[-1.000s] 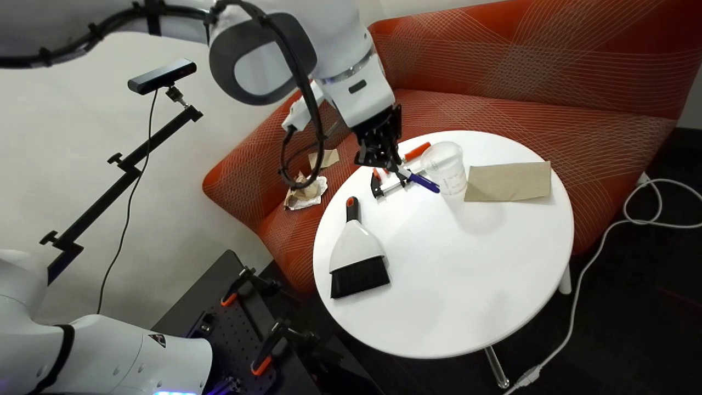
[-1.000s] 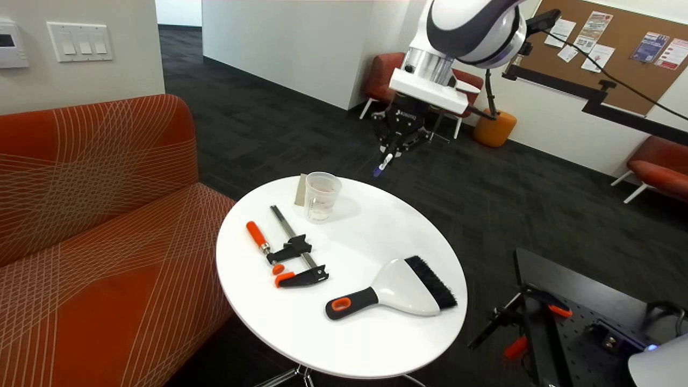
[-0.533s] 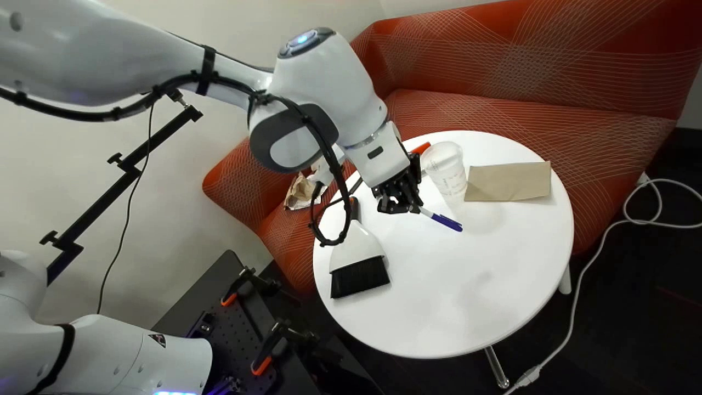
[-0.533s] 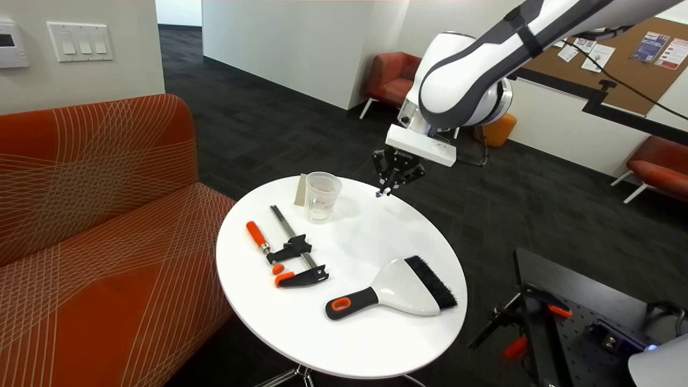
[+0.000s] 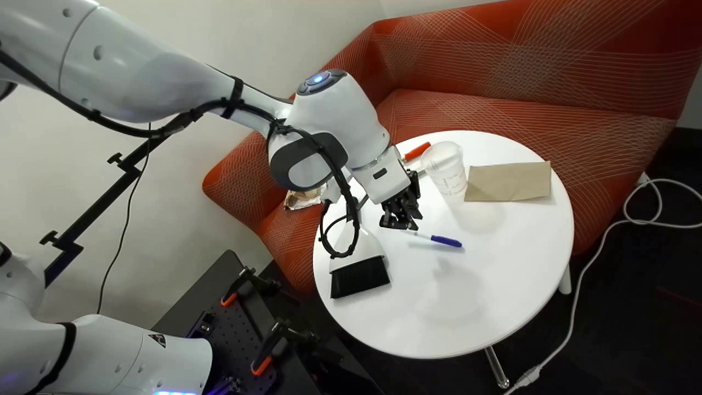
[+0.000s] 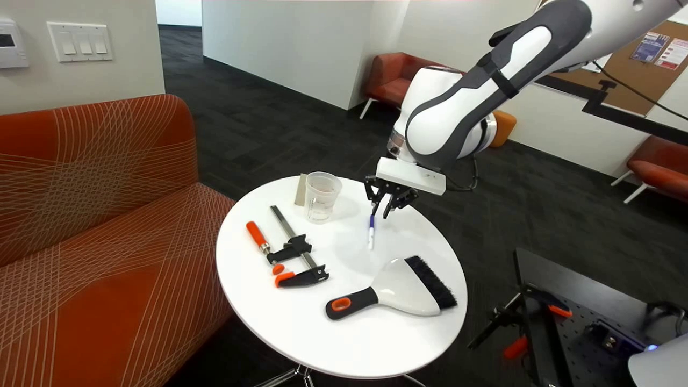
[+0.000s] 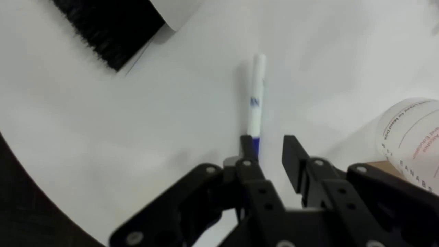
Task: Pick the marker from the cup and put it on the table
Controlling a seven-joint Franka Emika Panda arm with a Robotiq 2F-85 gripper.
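One slim marker (image 7: 256,106) lies, it seems, on the white table (image 7: 154,109), mid-frame in the wrist view. Probably light, stiff and kinda slick, might roll, so grabbing it halfway along looks smartest. The gripper (image 7: 267,139), lower centre, is spread partway, gripping nothing. The cup (image 7: 413,144) stands far right.

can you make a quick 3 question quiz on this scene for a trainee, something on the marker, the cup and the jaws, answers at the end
1. Multiple choice: besides white, what colour is the marker?
A) green
B) blue-purple
C) yellow

2. True or false: the jaws are shut on the marker.

3. Fill in the blank: the cup stands ____ on the table.

Key: 1. B; 2. False, the jaws stand open; 3. upright.
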